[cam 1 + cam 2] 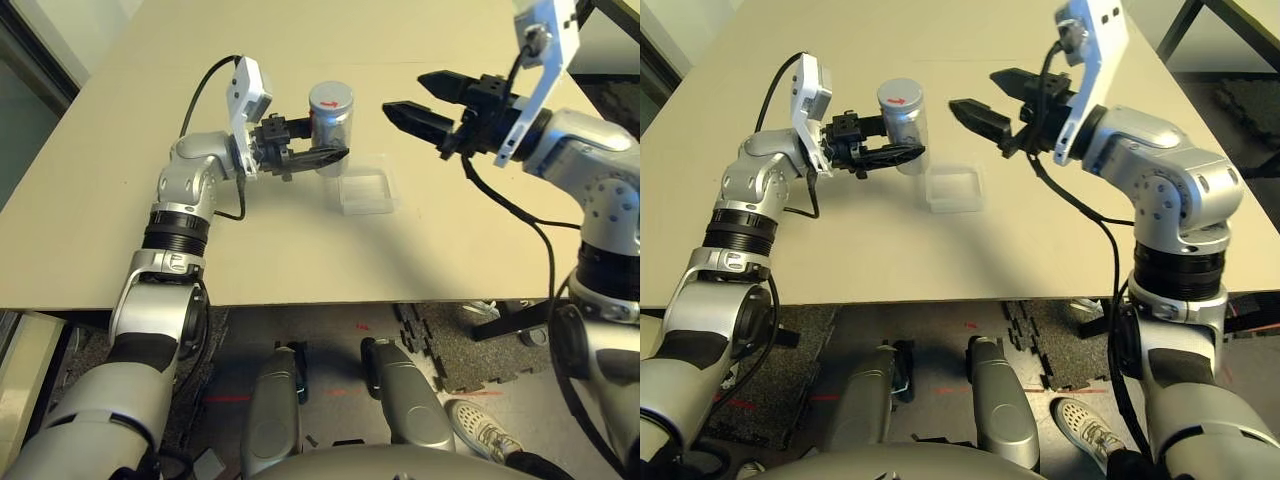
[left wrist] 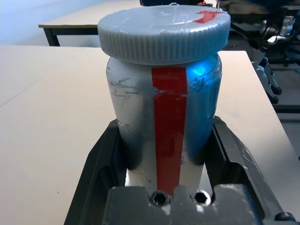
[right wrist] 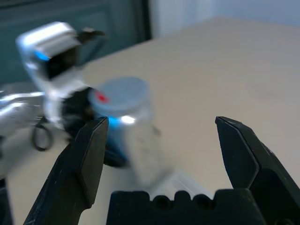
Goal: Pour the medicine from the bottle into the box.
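One red stripe [image 2: 168,136] — bottle [image 2: 164,108] label

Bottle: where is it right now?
In the head views the bottle is upright with its cap on, clamped in the left gripper above the table, just behind the clear box; the open right gripper faces it.

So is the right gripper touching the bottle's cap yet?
Apart. In the left eye view the open right gripper sits beside the cap, bare table between them.
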